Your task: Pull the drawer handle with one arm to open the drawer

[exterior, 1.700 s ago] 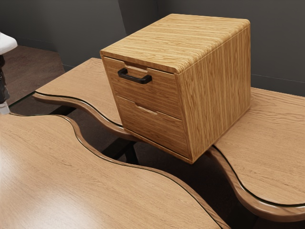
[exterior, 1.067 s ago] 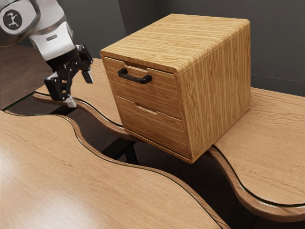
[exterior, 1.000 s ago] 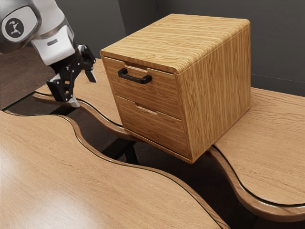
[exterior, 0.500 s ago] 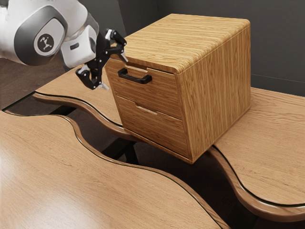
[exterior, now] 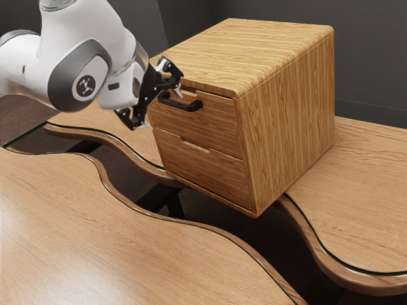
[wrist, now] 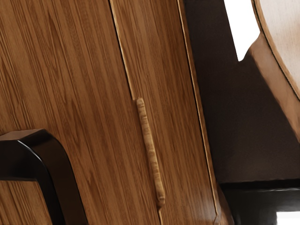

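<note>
Exterior view: high, angled down at cabinet [exterior: 254,95]. Wrist view: close against drawer front [wrist: 70,70]. Shared: black handle [exterior: 184,106].

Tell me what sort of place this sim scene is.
Likely an office, though that is a guess: a wooden two-drawer cabinet with a black handle sits among wavy-edged wooden desks, with dark walls behind.
</note>
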